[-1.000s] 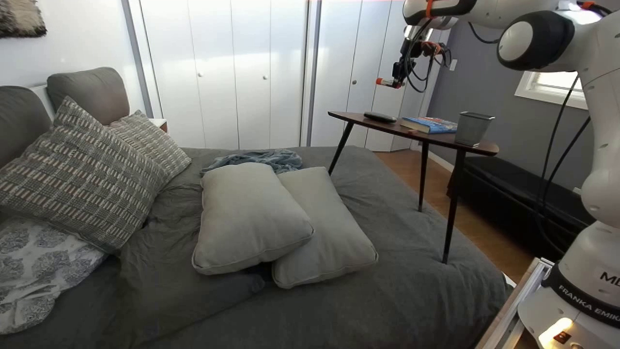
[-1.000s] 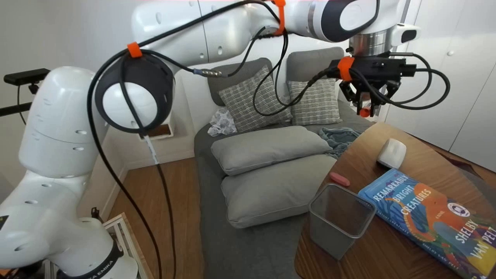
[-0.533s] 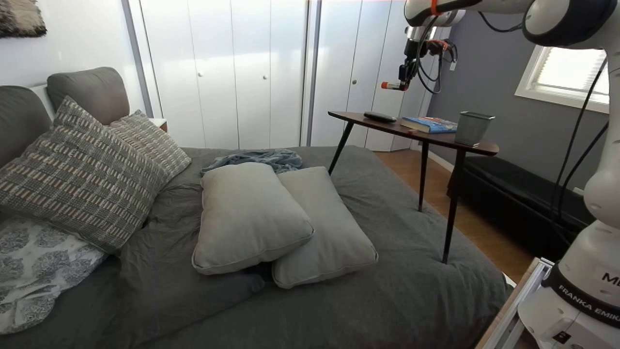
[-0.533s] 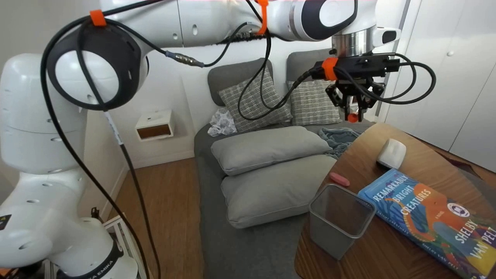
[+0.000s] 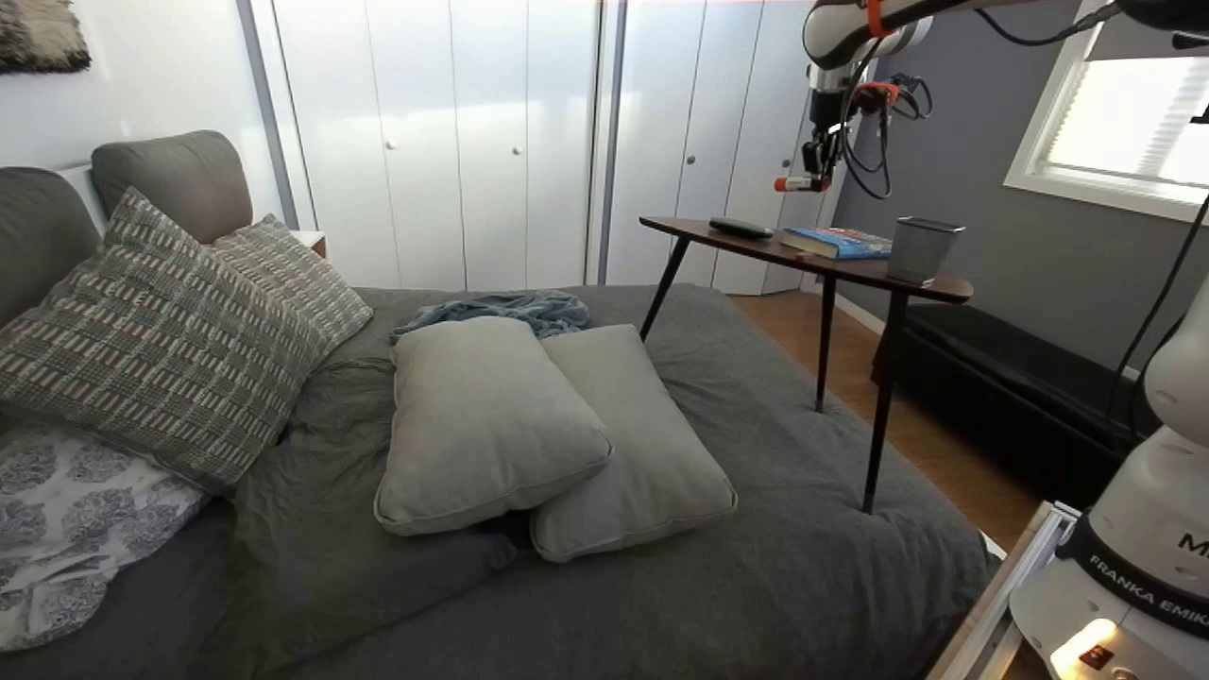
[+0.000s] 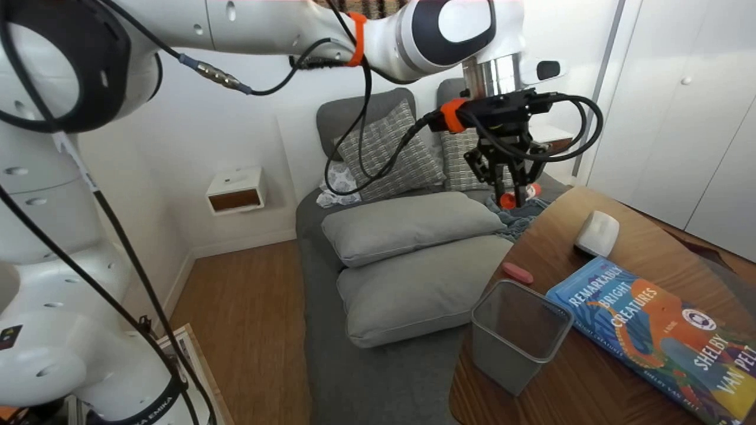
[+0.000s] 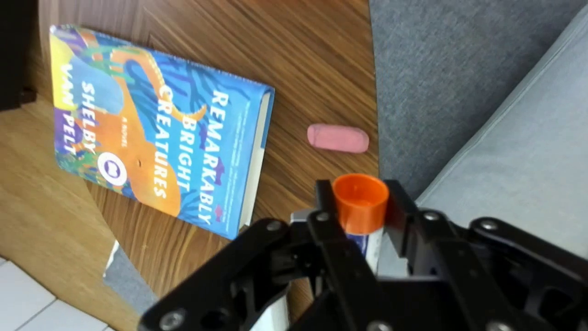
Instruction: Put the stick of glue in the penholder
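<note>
Book (image 7: pixel 161 135), wrist view, 9 to 10 o'clock: cover reads REMARKABLY BRIGHT CREATURES, A NOVEL, SHELBY VAN PELT. Round seal (image 7: pixel 112 168): lettering too small. Title, author also legible on cover (image 6: pixel 655 336) in an exterior view, 4 o'clock. Black band (image 5: pixel 1143 587), arm base (image 5: pixel 1148 519), in an exterior view, 4 o'clock: FRANKA EMIKA, end clipped. Above: M, clipped.

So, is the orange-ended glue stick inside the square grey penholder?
Out: both exterior views show the glue stick in the black claw, not the penholder.
</note>
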